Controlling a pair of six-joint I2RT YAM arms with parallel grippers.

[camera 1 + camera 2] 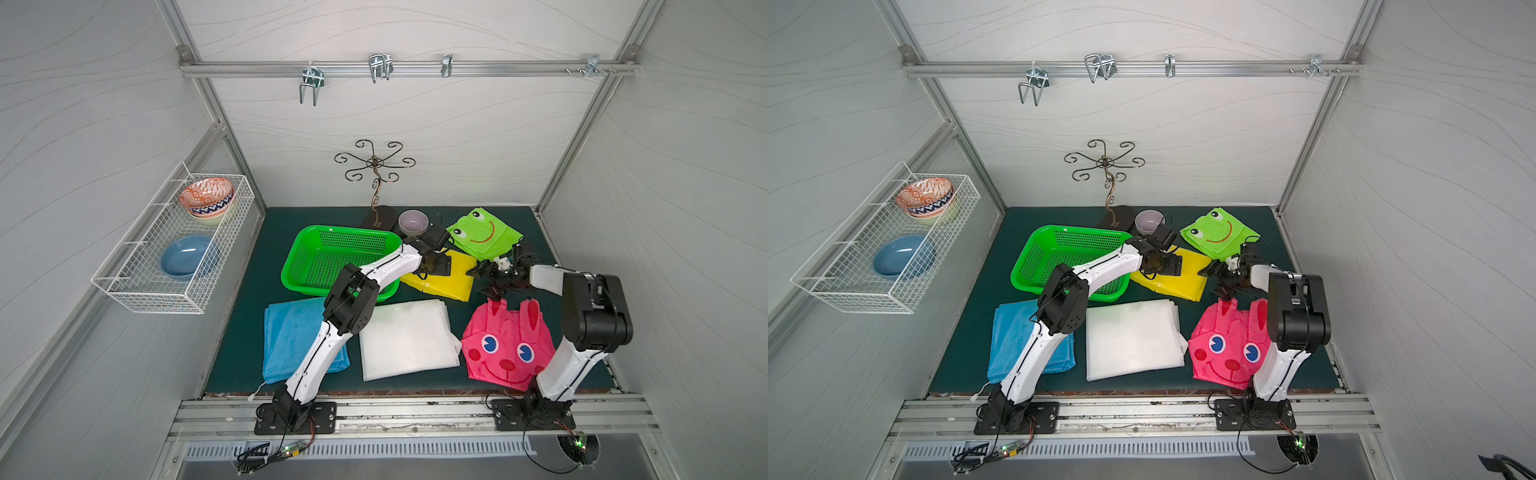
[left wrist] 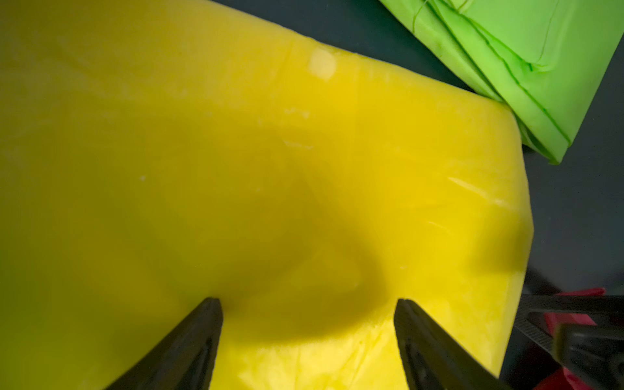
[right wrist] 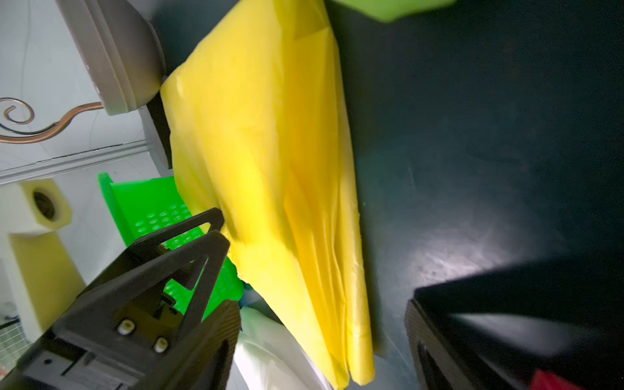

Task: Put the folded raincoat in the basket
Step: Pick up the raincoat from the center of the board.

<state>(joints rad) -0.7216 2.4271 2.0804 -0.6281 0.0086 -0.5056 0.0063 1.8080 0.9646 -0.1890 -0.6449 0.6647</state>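
A folded yellow raincoat (image 1: pixel 453 284) (image 1: pixel 1185 286) lies on the dark mat, just right of the bright green basket (image 1: pixel 345 229) (image 1: pixel 1034 249). Nothing lies in the part of the basket that shows. My left gripper (image 1: pixel 434 269) (image 2: pixel 309 300) is open and points down onto the raincoat (image 2: pixel 270 152), with both fingertips (image 2: pixel 211 305) on or just above its top. My right gripper (image 1: pixel 482 284) (image 3: pixel 322 302) is open at the raincoat's right edge. That folded edge (image 3: pixel 351 337) lies between its jaws.
A green frog raincoat (image 1: pixel 484 235) lies behind, a pink rabbit one (image 1: pixel 507 345) in front right, a white one (image 1: pixel 407 338) and a blue one (image 1: pixel 299 336) in front. A grey bowl (image 1: pixel 413 222) and metal hook stand (image 1: pixel 376 183) stand behind the basket. A wire rack (image 1: pixel 137 286) hangs at the left.
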